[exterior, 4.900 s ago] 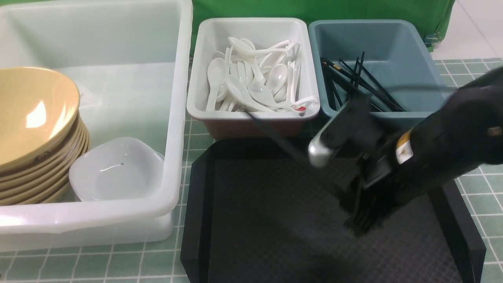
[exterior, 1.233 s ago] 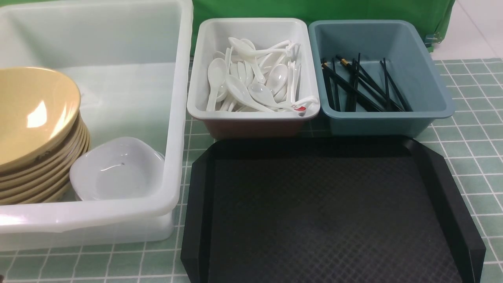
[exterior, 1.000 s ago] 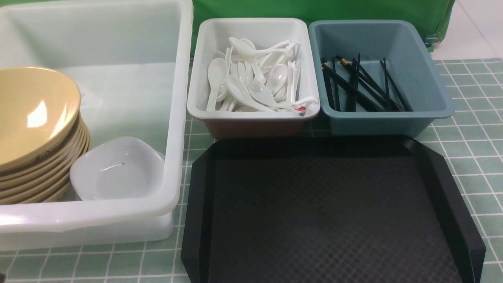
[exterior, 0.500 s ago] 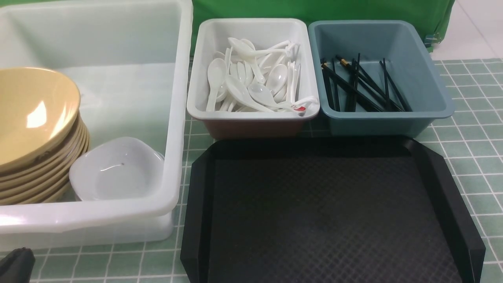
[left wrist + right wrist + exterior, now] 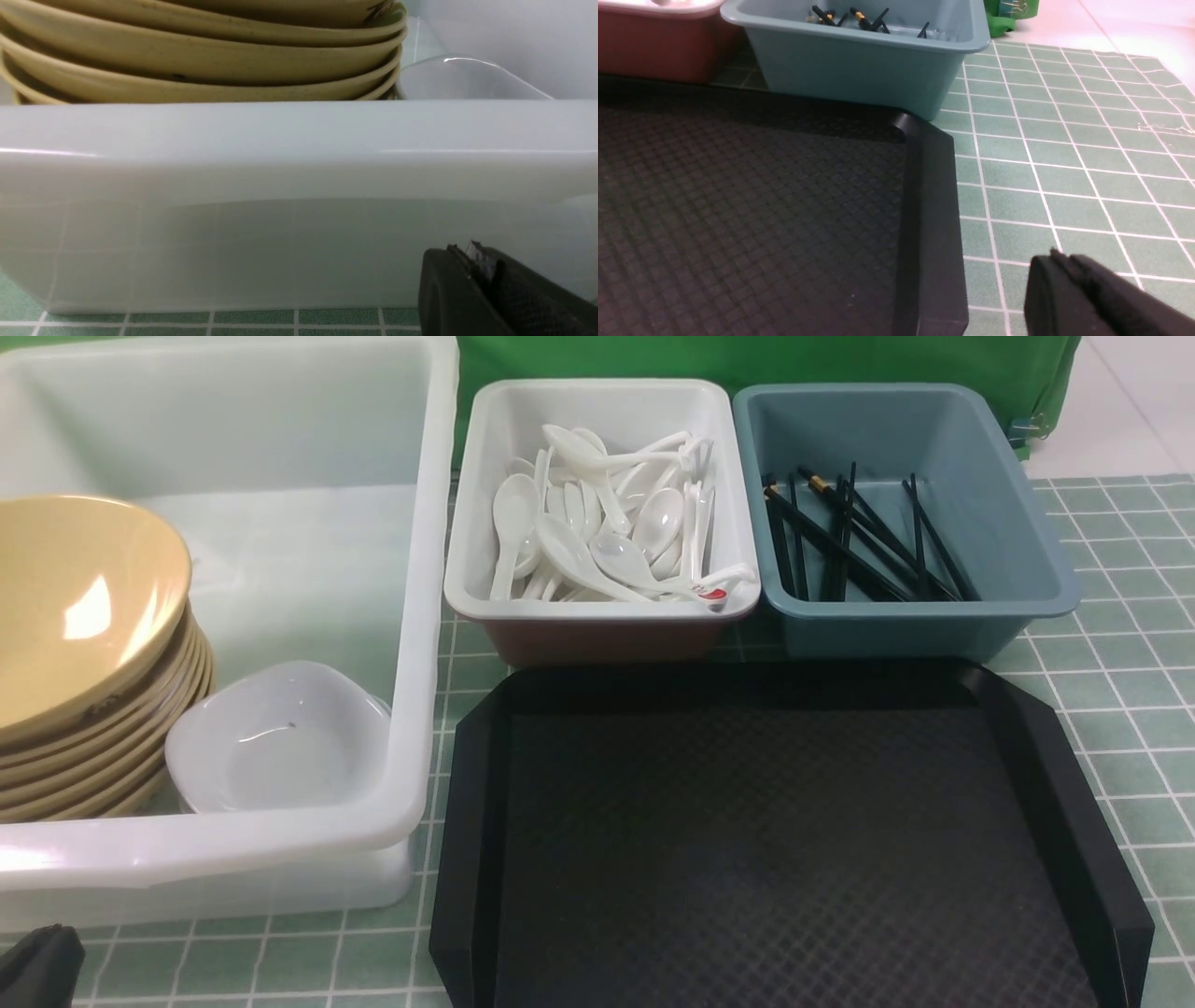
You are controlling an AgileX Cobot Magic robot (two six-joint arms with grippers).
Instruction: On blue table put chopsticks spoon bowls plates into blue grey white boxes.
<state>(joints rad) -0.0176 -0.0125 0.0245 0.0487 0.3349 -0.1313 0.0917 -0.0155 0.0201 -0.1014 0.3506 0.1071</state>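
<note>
The left gripper is squeezed tight with nothing in it, low by the near wall of the big white box. That box holds the bowls and plates. The right gripper is squeezed tight too, right of the black tray. Far off, spoons fill the small white box, and chopsticks lie in the blue box.

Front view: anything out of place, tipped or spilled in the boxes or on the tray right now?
Mostly tidy. The tan bowls are stacked on a slant in the large white box, with a white dish beside them. One spoon with a red mark lies among the plain white spoons. Nothing is spilled.
</note>
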